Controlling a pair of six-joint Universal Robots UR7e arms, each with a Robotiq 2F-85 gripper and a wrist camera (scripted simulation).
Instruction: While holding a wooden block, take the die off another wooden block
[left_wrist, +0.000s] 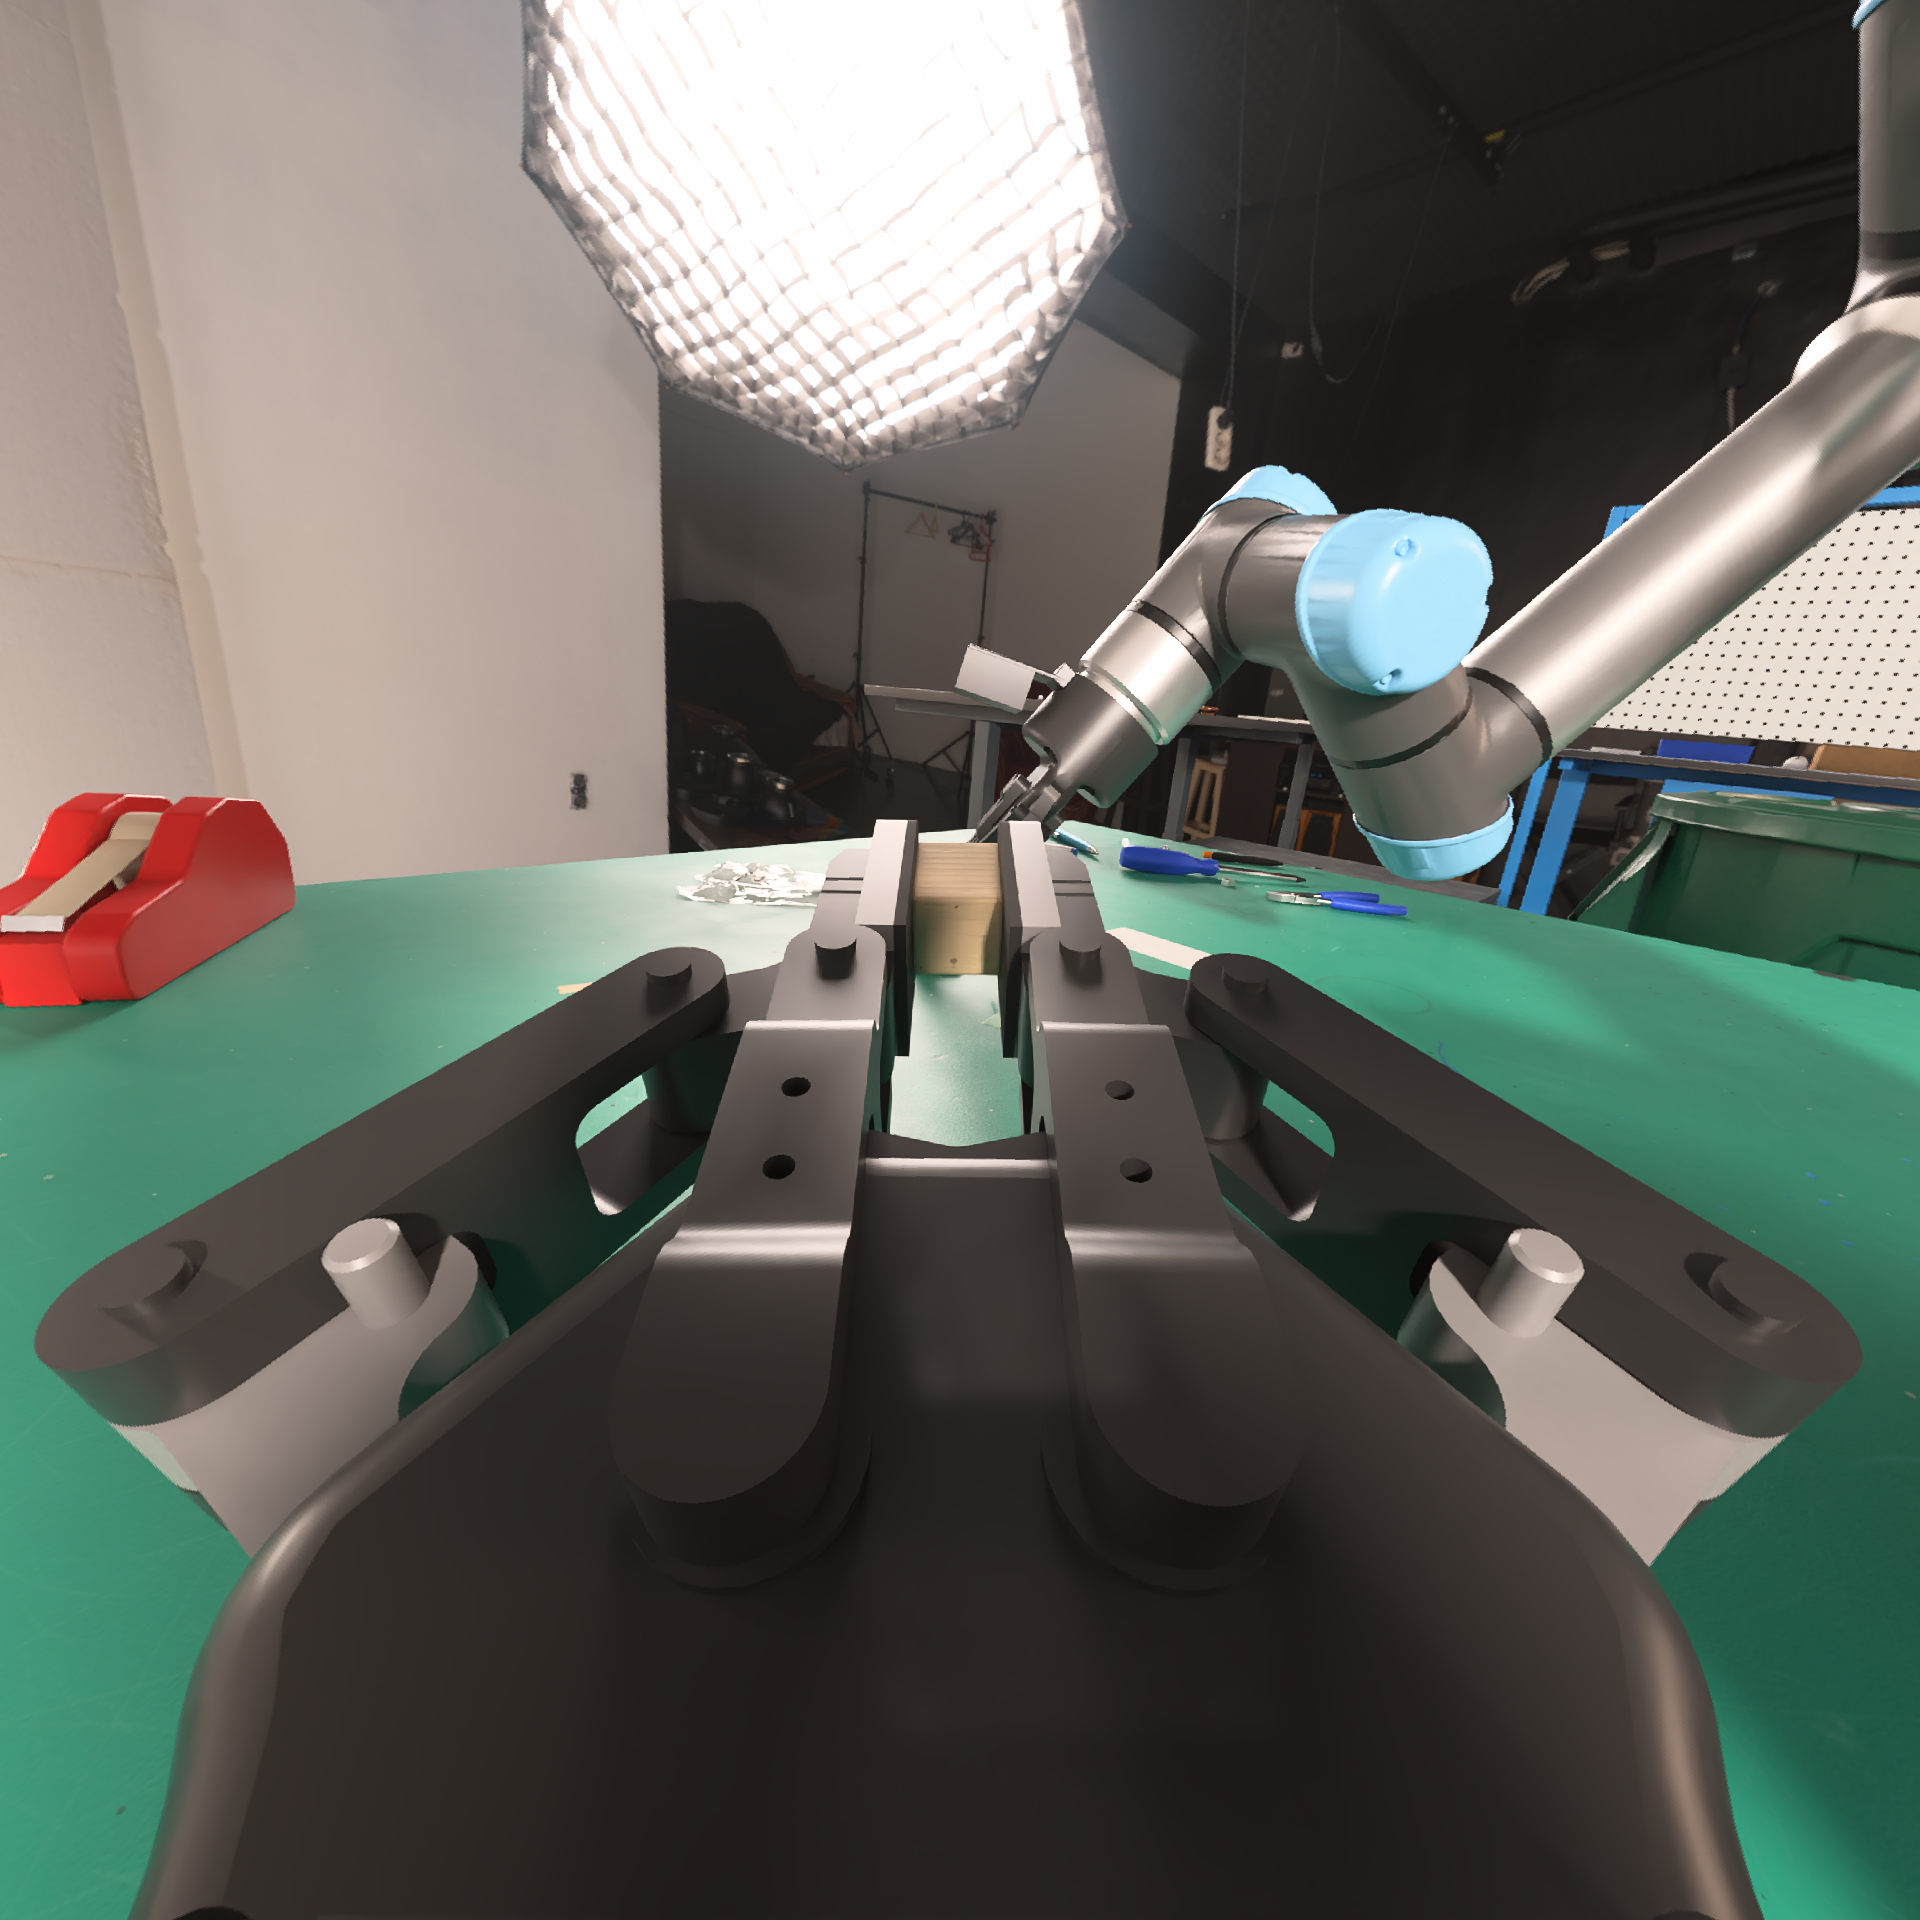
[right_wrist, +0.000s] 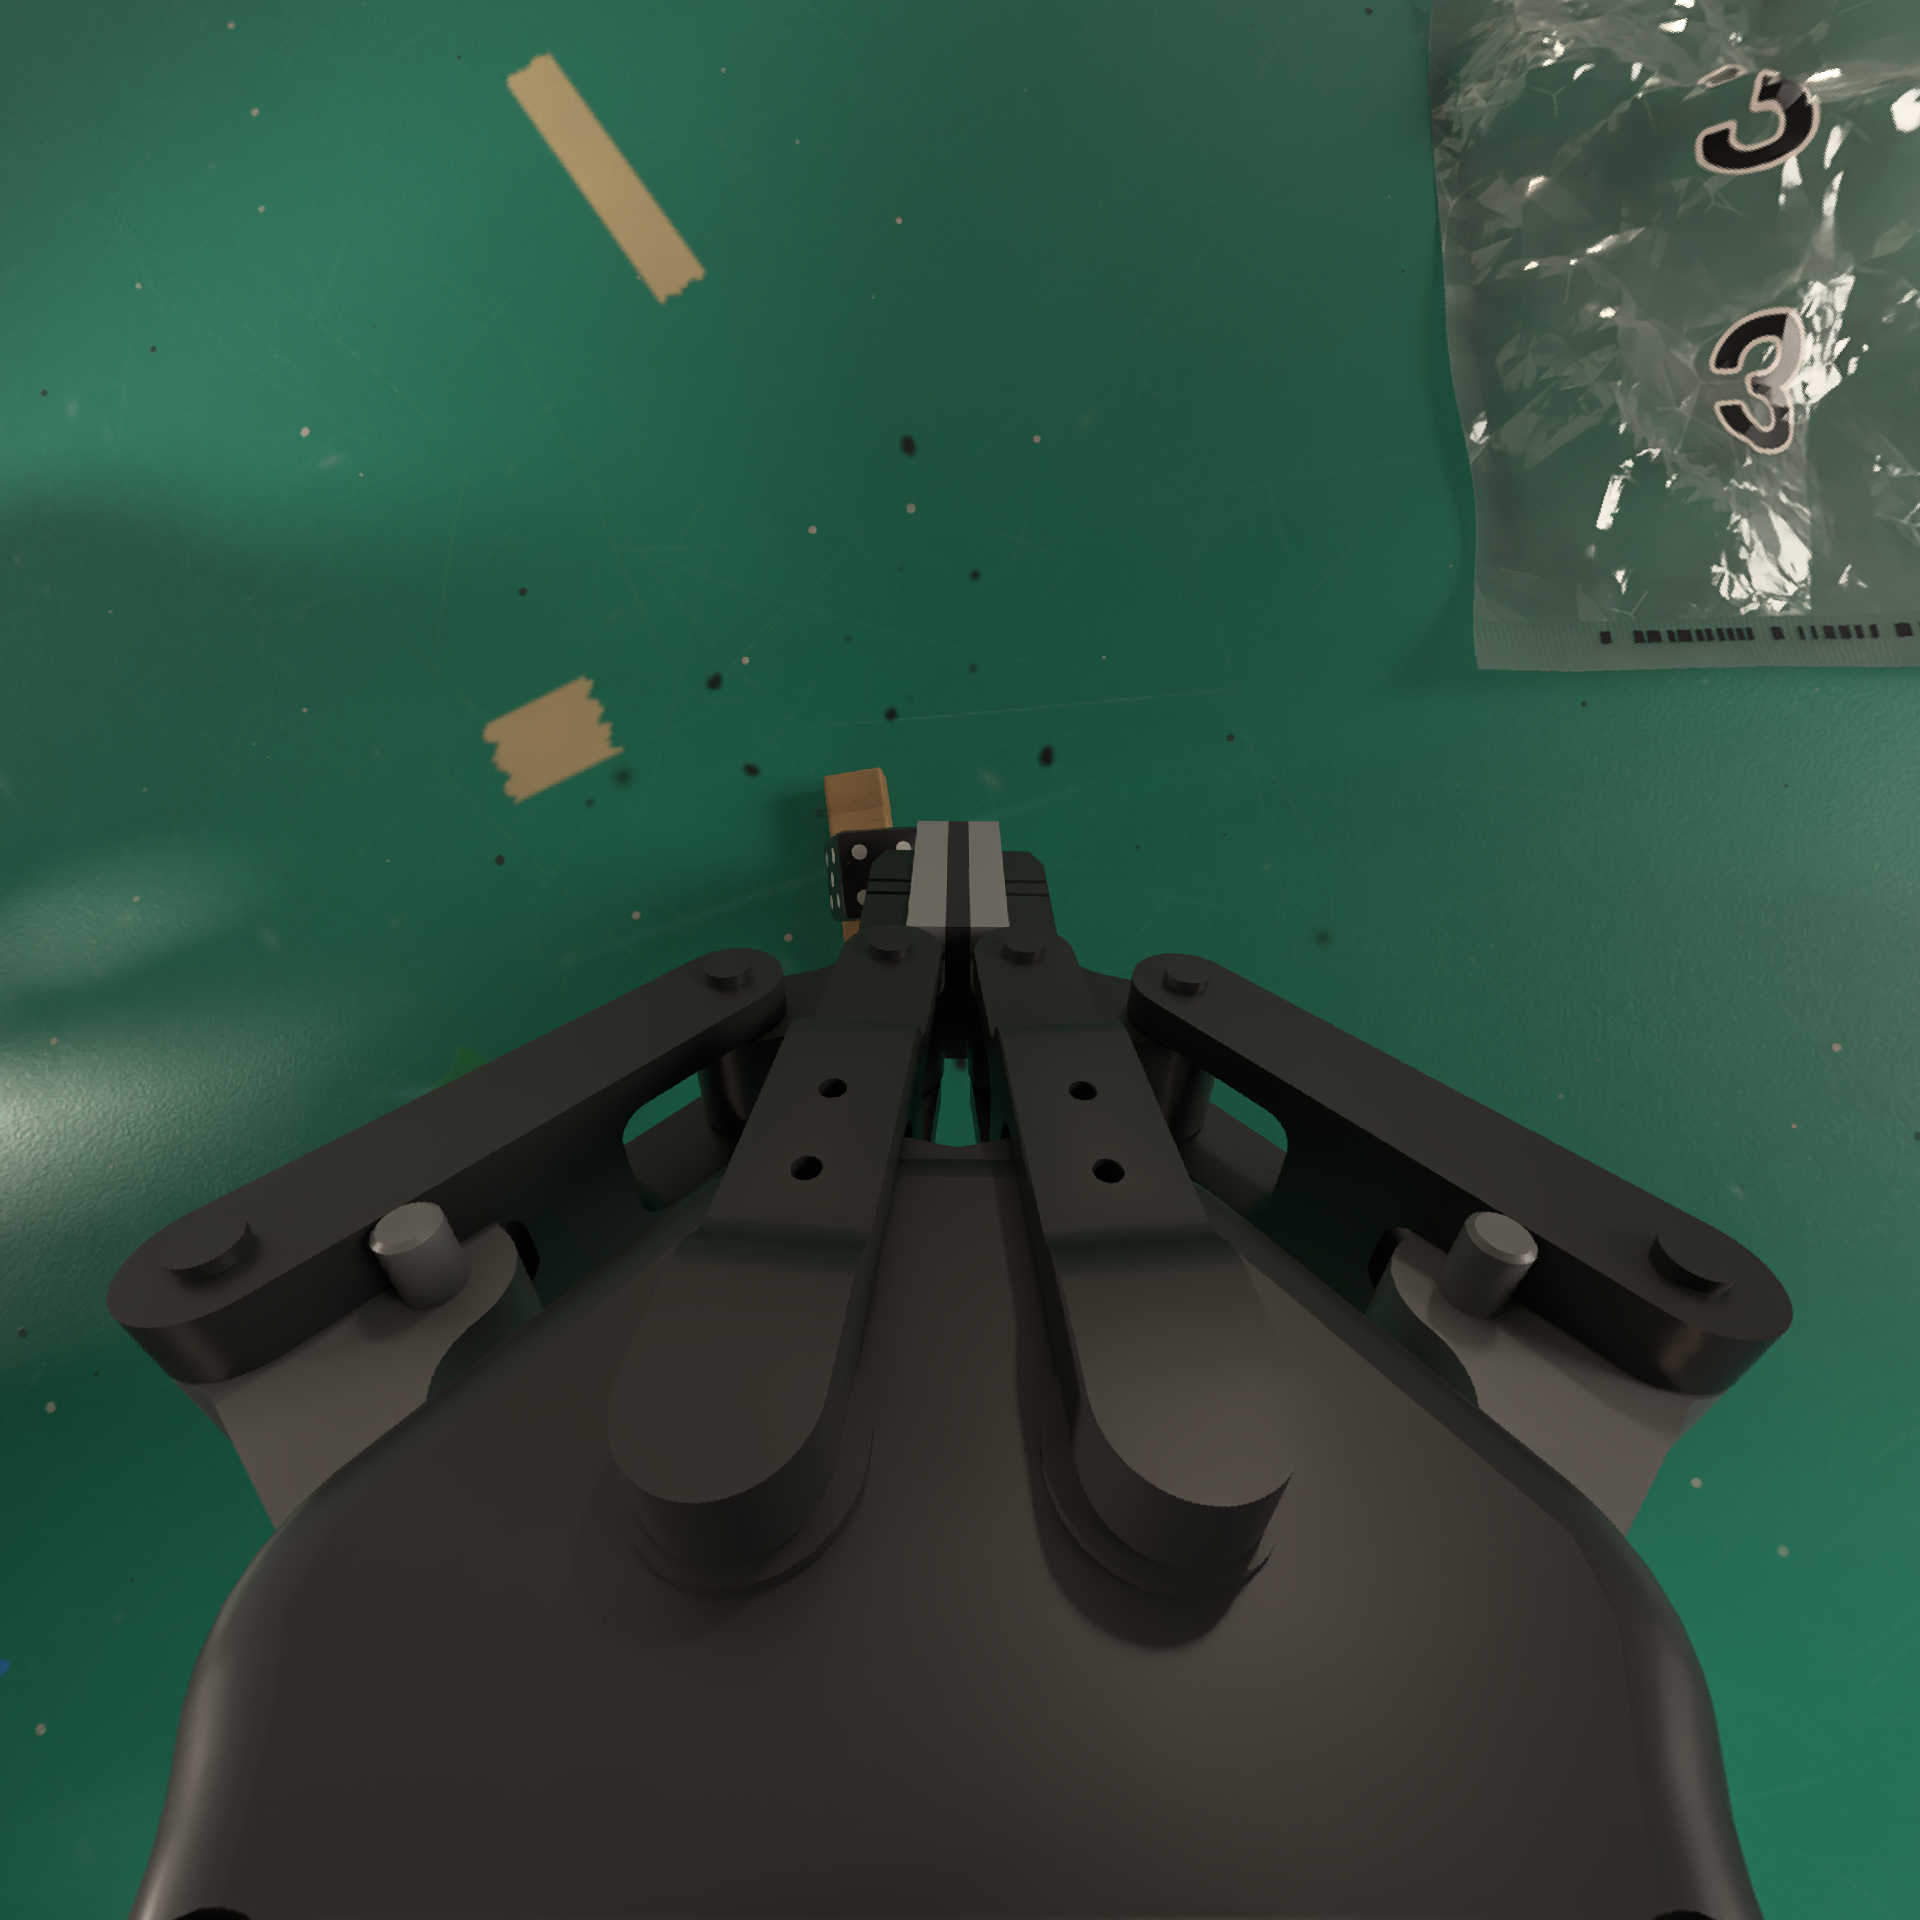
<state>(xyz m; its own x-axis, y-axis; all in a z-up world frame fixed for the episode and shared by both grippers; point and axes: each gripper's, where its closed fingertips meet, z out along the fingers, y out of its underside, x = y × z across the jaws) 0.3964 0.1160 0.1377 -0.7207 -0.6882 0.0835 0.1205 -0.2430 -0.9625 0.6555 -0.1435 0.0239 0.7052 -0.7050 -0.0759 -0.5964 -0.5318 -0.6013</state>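
Green mat (left_wrist: 416, 1039) on bench, big softbox (left_wrist: 821, 208) glaring overhead. Left gripper (left_wrist: 958, 904) clamped on wooden block (left_wrist: 956, 909), pads tight on both sides. Right gripper (right_wrist: 958, 873) pointing down at mat, fingers pressed together, nothing between them. Black die (right_wrist: 854, 868) just left of its fingertips, sitting on second wooden block (right_wrist: 857, 798), mostly hidden tbh. Red tape dispenser (left_wrist: 135, 894) far left, crinkly plastic bag (right_wrist: 1683, 332) nearby, blue-handled tools (left_wrist: 1247, 878) at back.

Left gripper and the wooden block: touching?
Touching. The left wrist view shows the left gripper shut on the wooden block, both pads flush against its sides, no gap.
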